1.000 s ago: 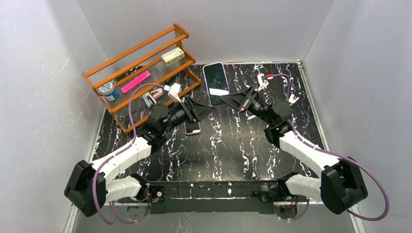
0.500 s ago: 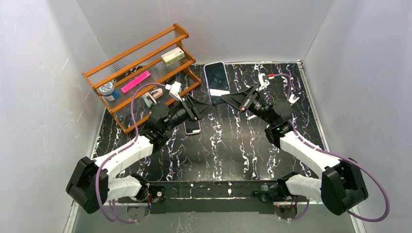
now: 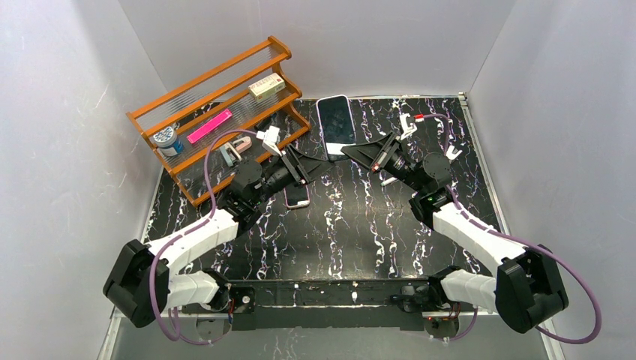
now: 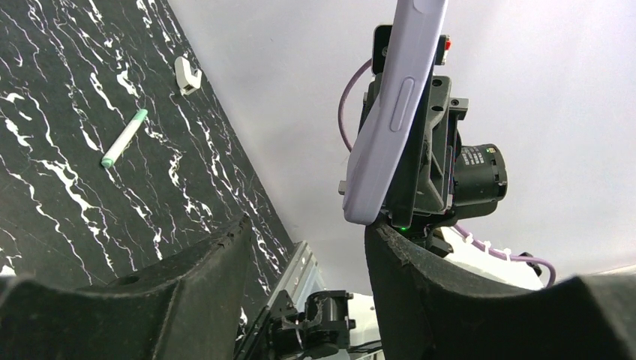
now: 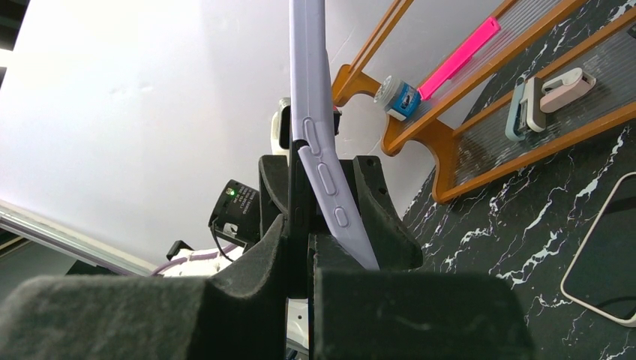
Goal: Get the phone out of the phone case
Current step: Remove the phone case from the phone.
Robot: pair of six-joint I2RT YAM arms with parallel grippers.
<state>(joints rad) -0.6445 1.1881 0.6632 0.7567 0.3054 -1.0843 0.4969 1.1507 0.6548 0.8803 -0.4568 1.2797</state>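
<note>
From above, the right gripper (image 3: 373, 153) pinches the lower end of the phone (image 3: 335, 122) and holds it up off the table (image 3: 360, 225), facing the left gripper (image 3: 304, 166). On the left wrist, the fingers (image 4: 187, 289) gape wide, with one tip against the lilac case's lower end. On the right wrist, the case bows away from the dark phone edge at the pinch, probably an opening for the peel.

Black marble-patterned table (image 3: 352, 225), white veins all over. At the far left, an orange wooden rack (image 3: 217, 112) stands on it. Just near of that, left of centre, a pink-rimmed phone (image 3: 296, 196) lies flat. Over on the right, a green-tipped pen (image 4: 124, 137), and farther right a small white hook (image 4: 187, 75).
</note>
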